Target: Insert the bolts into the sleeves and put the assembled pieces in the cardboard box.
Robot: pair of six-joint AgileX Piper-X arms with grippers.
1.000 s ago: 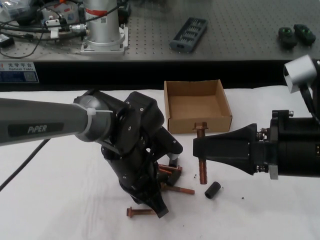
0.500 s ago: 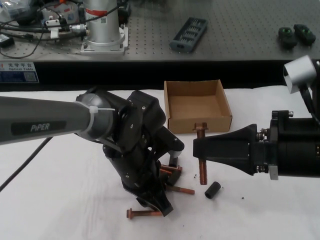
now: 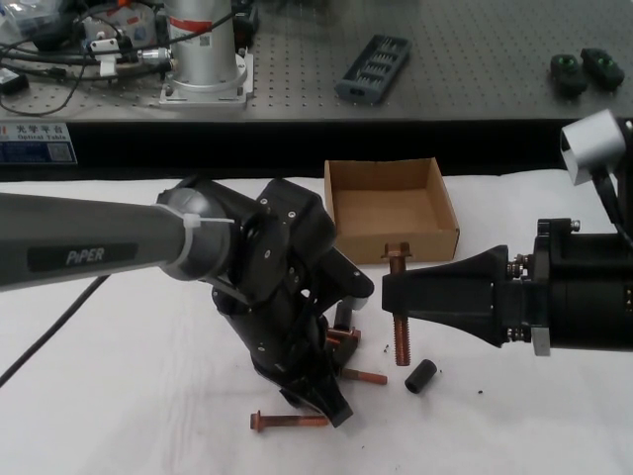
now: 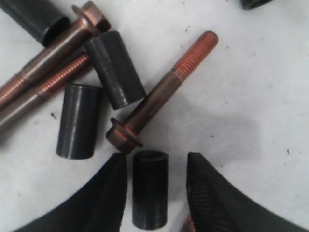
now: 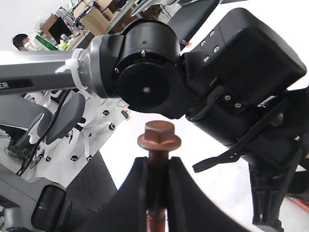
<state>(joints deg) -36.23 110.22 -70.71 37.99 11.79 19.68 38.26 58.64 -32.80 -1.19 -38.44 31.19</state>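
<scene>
White-clothed worktop [image 3: 119, 416] | left claw [image 4: 157, 162] apart, straddling black sleeve [image 4: 150, 193] beside loose bolts [image 4: 159, 92] | right claw [image 5: 157, 176] clamped on copper bolt [image 5: 159, 140] under its head, near cardboard box [image 3: 391, 213] | sleeve judged rigid, light, smooth: grip mid-barrel, bore left clear.
</scene>
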